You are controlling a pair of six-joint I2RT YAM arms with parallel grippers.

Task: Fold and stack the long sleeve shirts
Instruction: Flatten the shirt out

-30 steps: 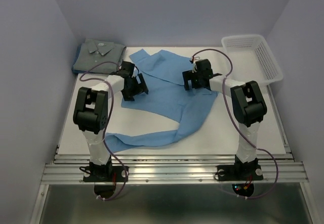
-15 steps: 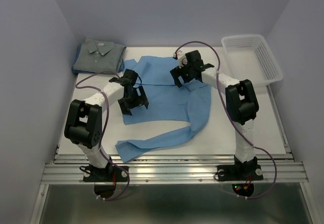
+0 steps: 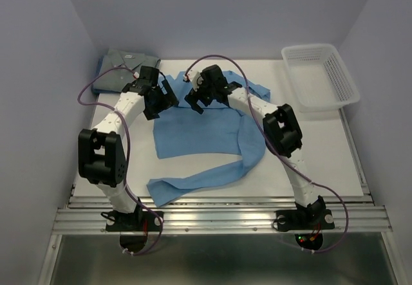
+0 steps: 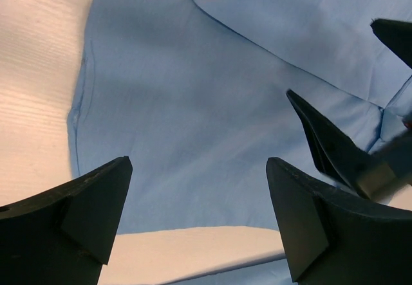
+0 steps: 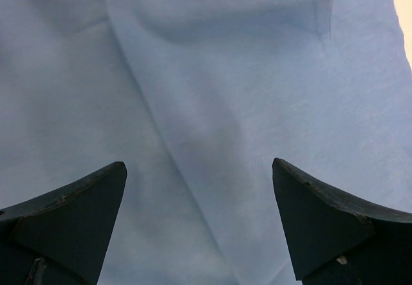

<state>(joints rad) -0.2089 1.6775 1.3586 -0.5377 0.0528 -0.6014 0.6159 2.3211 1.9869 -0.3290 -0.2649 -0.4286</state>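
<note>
Three shirts on the table. The light blue shirt lies spread mid-table, one sleeve trailing along its near side toward the left. The grey shirt sits folded at the far left corner, on top of a folded blue one. Both pincers are spread wide and hold nothing. The left gripper hovers over the blue shirt's far left part, and the right gripper is just beside it to the right, near the far edge. Wrist views show mostly blue cloth under the fingers, none pinched.

The step is probably gripping the far edge for a fold. To do it well, the grippers should separate first, since they crowd each other, then drop onto the same hem at matched points. Each should slip one finger under, clamp on the cloth and lift level so the cloth stays taut. The trailing sleeve needs tucking in or the fold ends up lopsided. The white mesh basket at far right plays no part.
</note>
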